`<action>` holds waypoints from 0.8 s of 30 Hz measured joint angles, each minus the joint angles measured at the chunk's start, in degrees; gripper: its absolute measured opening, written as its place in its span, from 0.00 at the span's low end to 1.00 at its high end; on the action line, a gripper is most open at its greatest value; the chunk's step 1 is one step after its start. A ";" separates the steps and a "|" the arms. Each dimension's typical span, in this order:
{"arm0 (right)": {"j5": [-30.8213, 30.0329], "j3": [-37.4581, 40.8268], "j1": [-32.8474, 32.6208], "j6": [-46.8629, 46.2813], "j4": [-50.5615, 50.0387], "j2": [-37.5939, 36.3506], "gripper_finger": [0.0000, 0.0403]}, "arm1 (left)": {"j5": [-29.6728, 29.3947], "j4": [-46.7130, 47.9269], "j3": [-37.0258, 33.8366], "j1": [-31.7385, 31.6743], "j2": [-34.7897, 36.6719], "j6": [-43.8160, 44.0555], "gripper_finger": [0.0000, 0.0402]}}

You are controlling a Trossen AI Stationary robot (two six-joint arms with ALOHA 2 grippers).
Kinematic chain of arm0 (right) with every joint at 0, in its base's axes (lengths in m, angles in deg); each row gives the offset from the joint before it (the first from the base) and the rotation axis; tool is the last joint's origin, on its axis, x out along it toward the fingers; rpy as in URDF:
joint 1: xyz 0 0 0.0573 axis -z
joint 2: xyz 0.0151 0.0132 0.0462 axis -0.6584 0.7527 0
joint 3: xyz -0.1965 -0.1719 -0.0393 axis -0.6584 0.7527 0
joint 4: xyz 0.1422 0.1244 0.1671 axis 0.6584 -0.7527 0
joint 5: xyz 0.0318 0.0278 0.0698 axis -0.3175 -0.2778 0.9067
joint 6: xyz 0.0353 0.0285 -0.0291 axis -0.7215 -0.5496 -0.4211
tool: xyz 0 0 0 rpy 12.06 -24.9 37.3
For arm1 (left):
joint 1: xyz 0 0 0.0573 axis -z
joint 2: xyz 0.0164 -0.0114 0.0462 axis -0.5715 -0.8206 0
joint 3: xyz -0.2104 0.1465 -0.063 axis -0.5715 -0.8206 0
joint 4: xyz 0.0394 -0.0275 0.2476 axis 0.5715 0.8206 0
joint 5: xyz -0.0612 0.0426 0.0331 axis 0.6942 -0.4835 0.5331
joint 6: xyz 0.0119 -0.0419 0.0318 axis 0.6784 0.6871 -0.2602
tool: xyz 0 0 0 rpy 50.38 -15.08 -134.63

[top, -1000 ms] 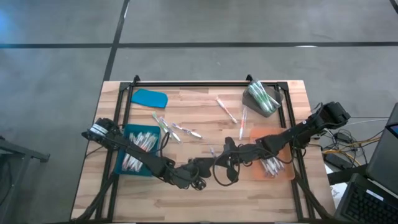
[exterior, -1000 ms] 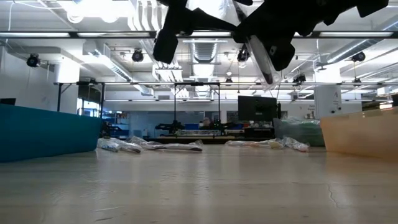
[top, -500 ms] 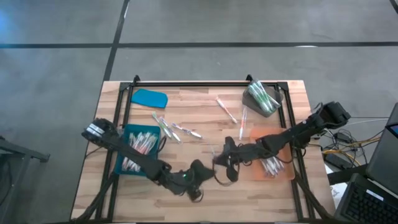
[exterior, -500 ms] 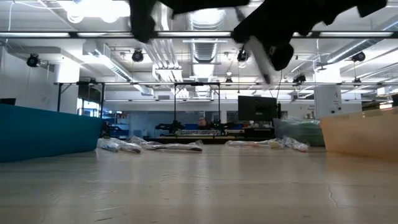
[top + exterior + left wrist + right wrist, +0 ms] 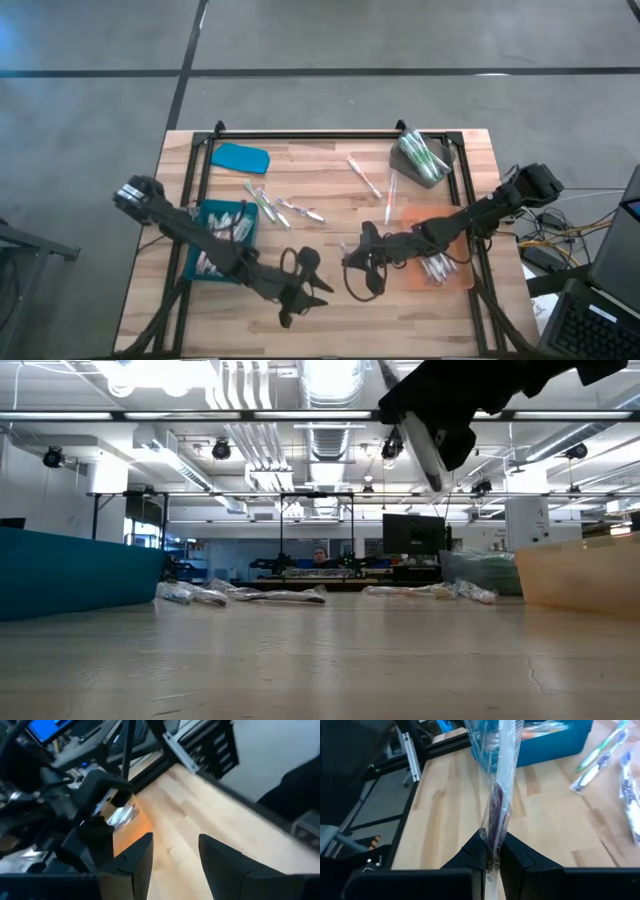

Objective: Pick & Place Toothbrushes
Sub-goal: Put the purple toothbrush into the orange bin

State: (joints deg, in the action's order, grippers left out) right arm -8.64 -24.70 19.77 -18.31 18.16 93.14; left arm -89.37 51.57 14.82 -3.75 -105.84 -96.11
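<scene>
No readable brand or writing anywhere, the packaging is too small to make out. On the wooden worktop (image 5: pixel 330 330) the teal tray (image 5: pixel 222 240) holds a bunch of wrapped toothbrushes, the orange tray (image 5: pixel 438 250) has another heap, and the grey bin (image 5: pixel 422 158) at the back right is stuffed with green-and-white ones. Loose toothbrushes (image 5: pixel 283 208) lie scattered across the middle, near a teal lid (image 5: pixel 240 157). The right gripper (image 5: pixel 491 857) has its fingers pinched tight on a plastic-wrapped toothbrush (image 5: pixel 496 795), held above the worktop just left of the orange tray. The left gripper (image 5: pixel 175 852) hangs near the front edge, fingers apart with nothing in them.
</scene>
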 joint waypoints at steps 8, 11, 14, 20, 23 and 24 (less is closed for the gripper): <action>0.02 0.00 0.06 0.00 0.02 0.00 0.06 | 5.89 0.64 -0.35 -2.02 3.47 3.02 0.36; 0.06 0.00 0.04 0.22 0.00 0.00 0.06 | 5.85 -0.72 -2.64 -2.69 5.30 3.10 0.33; -0.01 0.00 0.15 0.28 0.00 0.02 0.06 | 5.85 -5.31 -7.43 -3.48 8.39 3.34 0.30; 0.04 0.00 0.04 0.44 0.11 0.02 0.06 | 5.90 -24.27 -21.90 -5.68 15.99 3.90 0.26; 0.00 0.00 0.15 0.44 0.23 0.02 0.06 | 5.89 -36.49 -29.88 -6.76 19.13 4.80 0.25; 0.01 0.00 0.28 0.44 0.25 0.02 0.06 | 5.89 -39.99 -32.52 -7.06 20.05 5.49 0.25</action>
State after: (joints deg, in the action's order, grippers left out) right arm -8.63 -24.70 20.05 -17.87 18.41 93.17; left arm -83.48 11.59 -17.70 -10.81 -85.79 -90.61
